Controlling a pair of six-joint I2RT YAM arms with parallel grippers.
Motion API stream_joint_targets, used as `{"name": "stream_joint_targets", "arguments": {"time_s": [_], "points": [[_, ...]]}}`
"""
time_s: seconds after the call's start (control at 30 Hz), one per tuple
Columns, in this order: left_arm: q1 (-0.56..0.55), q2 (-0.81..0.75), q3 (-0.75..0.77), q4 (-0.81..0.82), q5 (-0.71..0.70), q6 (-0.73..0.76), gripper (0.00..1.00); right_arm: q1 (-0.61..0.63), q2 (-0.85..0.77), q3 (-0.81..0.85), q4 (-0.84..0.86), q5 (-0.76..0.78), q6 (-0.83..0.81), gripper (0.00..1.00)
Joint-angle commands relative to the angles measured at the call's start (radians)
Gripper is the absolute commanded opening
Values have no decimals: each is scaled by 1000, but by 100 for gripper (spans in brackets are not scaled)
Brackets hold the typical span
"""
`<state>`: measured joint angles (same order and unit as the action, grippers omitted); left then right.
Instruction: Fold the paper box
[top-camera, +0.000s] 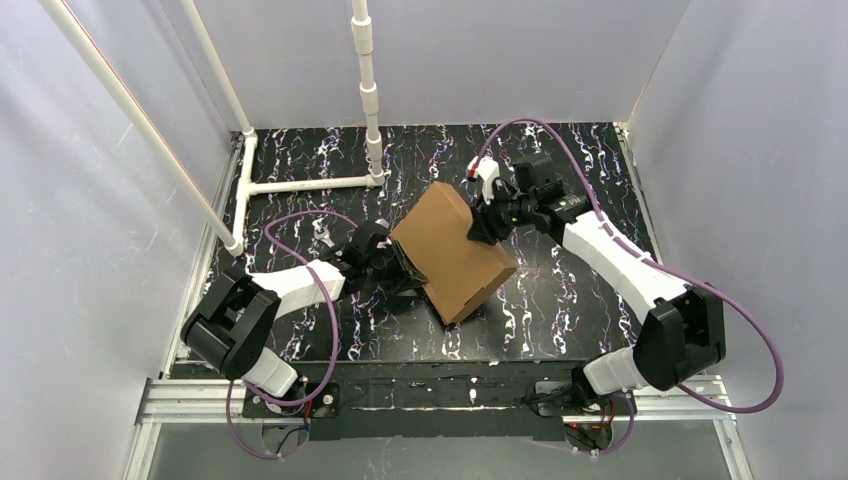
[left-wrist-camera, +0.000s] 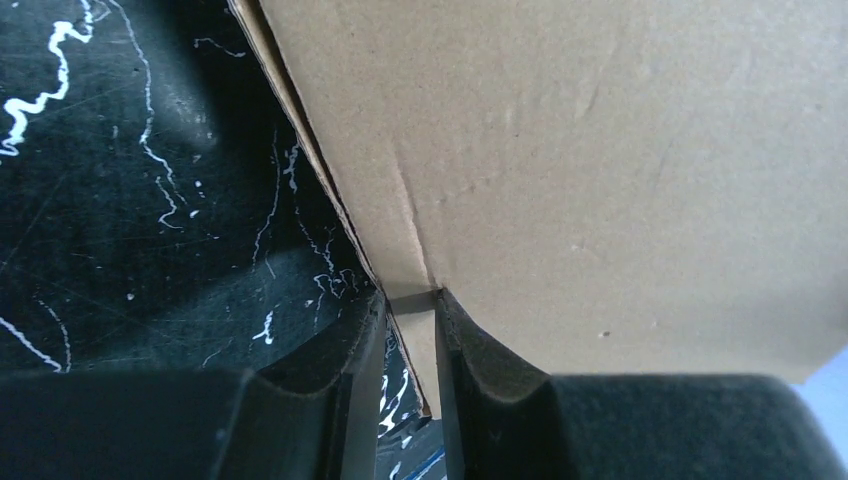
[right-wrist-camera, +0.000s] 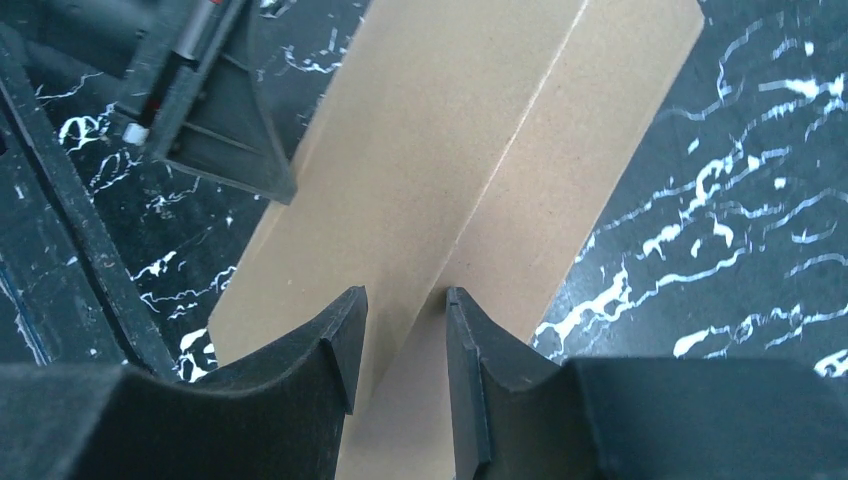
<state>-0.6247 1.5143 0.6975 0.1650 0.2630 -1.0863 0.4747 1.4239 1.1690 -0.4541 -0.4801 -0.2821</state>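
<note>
The left tool (left-wrist-camera: 410, 300) pinches a thin edge of the paper box (top-camera: 455, 250); the right tool (right-wrist-camera: 405, 295) is closed across a creased ridge on the box's opposite side. The box sits slanted between the two tools, above the black white-veined table (top-camera: 560, 320) beneath them.

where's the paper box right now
Top view: the paper box is mid-table, held between the left gripper on its left edge and the right gripper on its right.

The paper box (top-camera: 455, 250) lies askew on the black marbled desk (top-camera: 560, 310). The left pincer (top-camera: 398, 268) meets its left edge and the right pincer (top-camera: 480, 225) its upper right edge. A white pipe frame (top-camera: 300, 185) stands behind.
</note>
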Motion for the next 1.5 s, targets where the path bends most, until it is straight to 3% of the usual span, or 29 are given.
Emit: {"name": "stream_joint_targets", "arguments": {"time_s": [0.0,0.2,0.43,0.6,0.87,1.03,1.13,1.27,1.33,1.47], "points": [[7,2,-32,79,-50,7,19,114,-8,-20,-116,-152,2,43],[20,-3,-62,79,-51,11,19,184,-34,-32,-164,-192,-77,44],[42,-35,-141,80,-59,10,19,240,-42,45,-357,-330,-295,47],[65,-75,-174,79,-53,24,20,236,-51,151,-575,-404,-516,54],[91,-142,-199,79,-18,54,21,128,-89,164,-634,-514,-586,64],[91,-216,-228,79,10,60,21,-14,-123,154,-551,-567,-474,63],[92,-305,-255,79,37,78,22,-122,-179,88,-364,-547,-266,63],[94,-443,-303,79,74,69,25,-214,-255,-127,3,-430,55,62],[95,-511,-326,79,87,62,25,-223,-278,-191,68,-353,92,60],[98,-606,-372,76,112,34,12,-223,-276,-266,124,-283,89,54]]}}
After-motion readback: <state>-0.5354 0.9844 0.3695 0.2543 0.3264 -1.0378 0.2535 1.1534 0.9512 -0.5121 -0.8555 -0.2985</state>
